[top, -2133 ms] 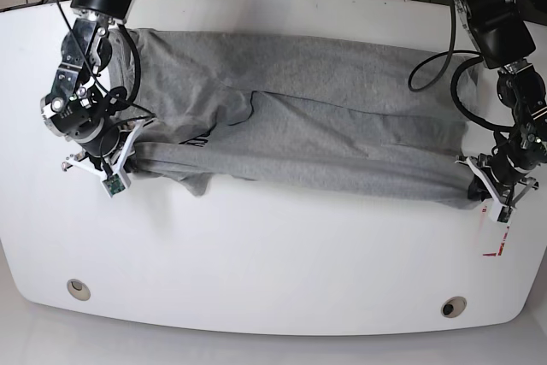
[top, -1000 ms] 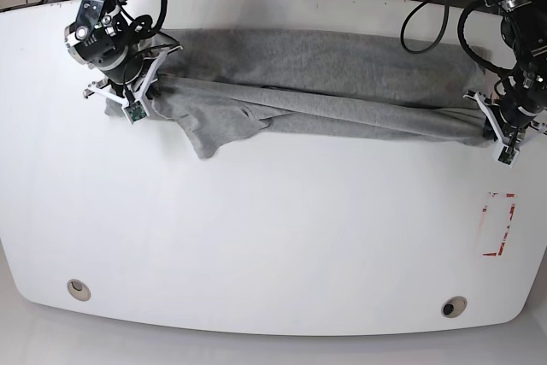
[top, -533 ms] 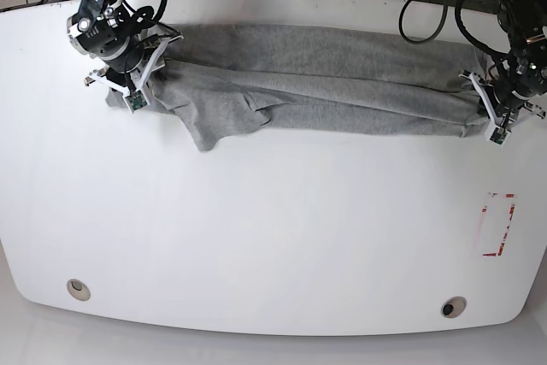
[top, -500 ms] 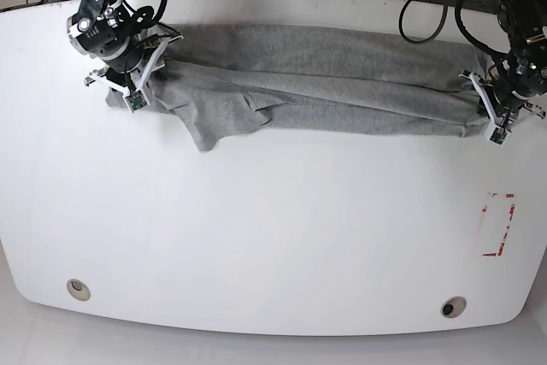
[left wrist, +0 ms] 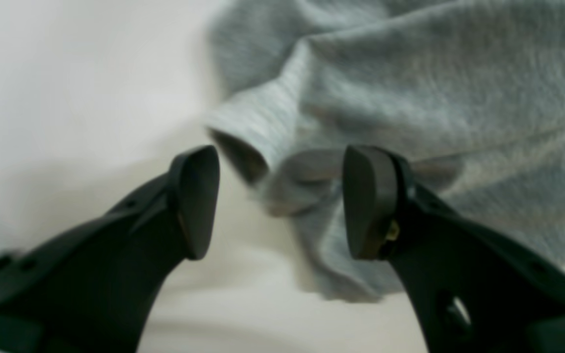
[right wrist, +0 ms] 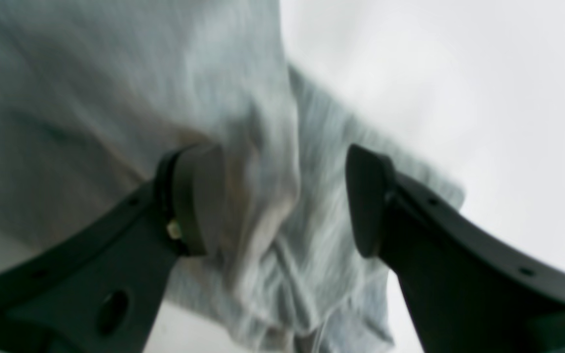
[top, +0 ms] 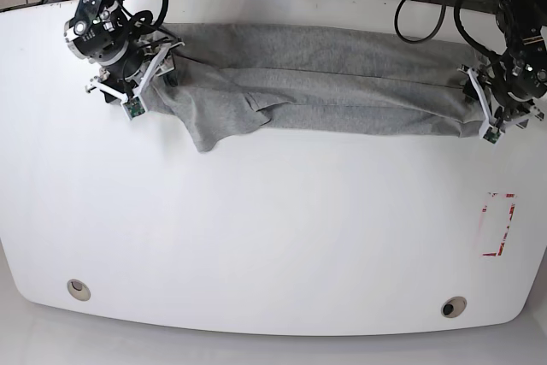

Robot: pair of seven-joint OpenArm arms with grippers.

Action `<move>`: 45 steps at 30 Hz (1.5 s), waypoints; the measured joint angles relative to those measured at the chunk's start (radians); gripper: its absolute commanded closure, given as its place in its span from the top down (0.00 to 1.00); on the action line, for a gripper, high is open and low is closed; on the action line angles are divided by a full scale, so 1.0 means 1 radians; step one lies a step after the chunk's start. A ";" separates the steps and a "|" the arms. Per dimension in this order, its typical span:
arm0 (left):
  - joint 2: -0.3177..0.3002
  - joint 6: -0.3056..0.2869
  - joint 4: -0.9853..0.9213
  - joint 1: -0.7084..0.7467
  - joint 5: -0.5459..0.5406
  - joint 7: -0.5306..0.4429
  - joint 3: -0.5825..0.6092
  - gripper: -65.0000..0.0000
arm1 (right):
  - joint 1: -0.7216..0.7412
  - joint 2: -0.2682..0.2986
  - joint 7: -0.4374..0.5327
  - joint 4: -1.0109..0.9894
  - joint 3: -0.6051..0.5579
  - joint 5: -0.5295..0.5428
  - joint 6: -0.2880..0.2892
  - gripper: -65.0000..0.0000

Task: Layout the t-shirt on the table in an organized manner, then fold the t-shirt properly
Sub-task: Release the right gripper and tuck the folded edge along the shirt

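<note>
Two grippers stand open over one long band of grey cloth, and we read the scene across the base view from its left edge to its right.

At that view's left, our right gripper [top: 128, 83] hangs above the near corner of the t-shirt [top: 316, 83]. In the right wrist view its jaws are well apart, with a rumpled ridge of the t-shirt [right wrist: 263, 196] lying in the gap between the pads; neither pad presses on it, so we judge the cloth released and nothing held.

Moving right, the garment runs as a narrow strip along the far side of the table [top: 273, 245], its long axis left to right, from one arm to the other. A loose flap, probably a sleeve, droops toward us just right of the right gripper.

At the view's right end, our left gripper [top: 494, 113] sits over the other end of the strip. The left wrist view shows its jaws parted too, the folded hem of the t-shirt [left wrist: 385, 98] lying ahead of and partly between the left gripper [left wrist: 280, 201] pads, with no contact visible.

The relation that matters next, we judge: each end lies directly under its own arm, and the strip spans both, so neither arm is nearer overall. The drooping flap lies closest to the right arm. A red tape rectangle [top: 498, 225] sits well apart, nearer us.
</note>
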 measured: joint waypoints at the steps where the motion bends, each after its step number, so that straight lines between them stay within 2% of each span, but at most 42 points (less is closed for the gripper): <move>1: -0.002 0.000 0.016 -0.008 -0.001 -0.001 -0.002 0.57 | 0.014 0.000 0.000 0.000 0.006 0.011 0.000 0.58; 6: -0.004 0.000 0.081 -0.011 -0.011 -0.002 -0.003 0.57 | 0.109 0.003 0.002 -0.043 0.010 0.059 -0.003 0.58; 11: -0.001 0.000 0.093 -0.005 -0.008 0.006 -0.003 0.57 | 0.217 -0.035 0.002 -0.157 0.009 0.052 -0.005 0.58; 17: -0.002 0.000 0.094 -0.008 -0.008 0.006 -0.002 0.57 | 0.301 -0.045 0.001 -0.309 -0.008 0.051 -0.002 0.57; 24: -0.002 0.000 0.094 -0.007 -0.008 0.006 -0.002 0.57 | 0.338 -0.039 0.010 -0.436 -0.083 0.042 -0.007 0.57; 30: -0.002 0.000 0.094 -0.007 -0.008 0.005 -0.002 0.57 | 0.344 -0.044 0.080 -0.512 -0.121 0.045 -0.008 0.57; 33: -0.002 0.000 0.094 -0.007 -0.008 0.005 -0.002 0.57 | 0.344 -0.044 0.082 -0.533 -0.121 0.045 -0.008 0.48; 37: -0.002 0.000 0.094 -0.007 -0.008 0.005 -0.002 0.57 | 0.345 -0.044 0.086 -0.546 -0.120 0.045 -0.008 0.20; 40: -0.001 0.000 0.094 -0.006 -0.008 0.005 -0.002 0.57 | 0.346 -0.045 0.087 -0.546 -0.121 0.046 -0.008 0.03; 45: -0.002 0.000 0.093 -0.006 -0.007 0.006 -0.002 0.57 | 0.355 -0.044 0.084 -0.546 -0.121 0.050 -0.008 0.00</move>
